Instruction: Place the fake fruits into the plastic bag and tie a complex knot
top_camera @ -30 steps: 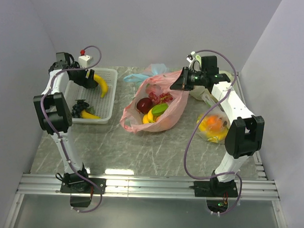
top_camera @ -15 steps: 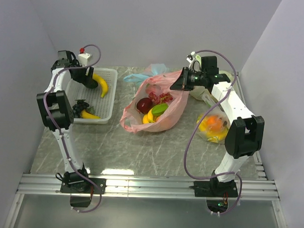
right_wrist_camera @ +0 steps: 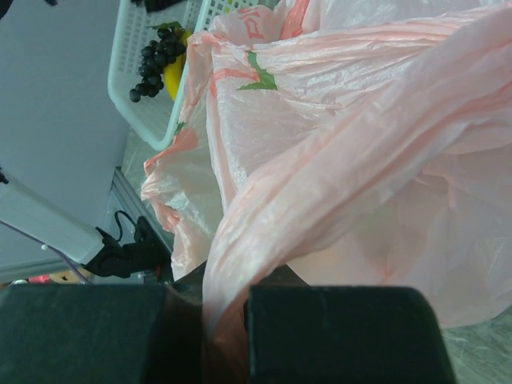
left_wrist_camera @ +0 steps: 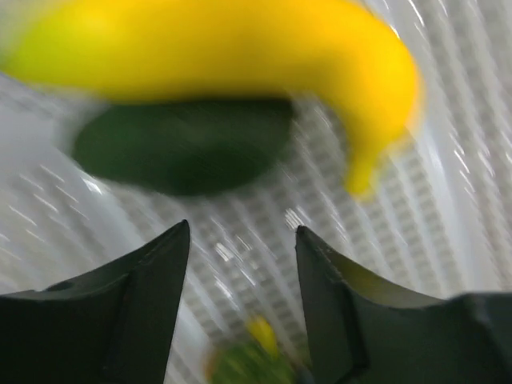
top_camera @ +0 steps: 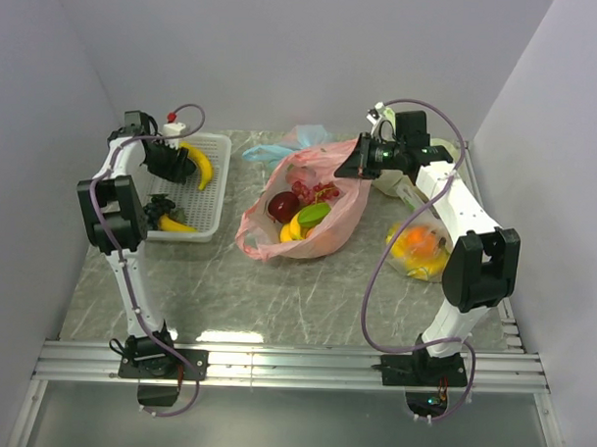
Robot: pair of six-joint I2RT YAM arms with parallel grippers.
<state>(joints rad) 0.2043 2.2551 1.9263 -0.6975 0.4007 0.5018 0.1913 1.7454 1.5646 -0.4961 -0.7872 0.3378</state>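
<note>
The pink plastic bag (top_camera: 328, 225) lies open mid-table, holding a dark red apple (top_camera: 282, 205), a yellow banana (top_camera: 293, 229), a green piece (top_camera: 314, 214) and red pieces (top_camera: 324, 192). My right gripper (top_camera: 356, 161) is shut on the bag's far rim, which it holds up; the pink film (right_wrist_camera: 360, 144) runs between its jaws (right_wrist_camera: 226, 320). My left gripper (top_camera: 173, 163) is open and empty in the white basket (top_camera: 213, 196), just beside a banana (top_camera: 198, 165). That banana (left_wrist_camera: 224, 40) fills the top of the blurred left wrist view, ahead of the spread fingers (left_wrist_camera: 240, 240). No knot shows.
Purple grapes (top_camera: 160, 211) and a second banana (top_camera: 178, 225) lie in the basket's near end; the grapes also show in the right wrist view (right_wrist_camera: 156, 54). A light blue bag (top_camera: 282, 147) lies behind the pink one. A tied bag of orange fruit (top_camera: 418, 247) sits at right.
My left gripper has moved down inside the basket, closer to the banana. The right gripper and the pink bag have stayed put.
</note>
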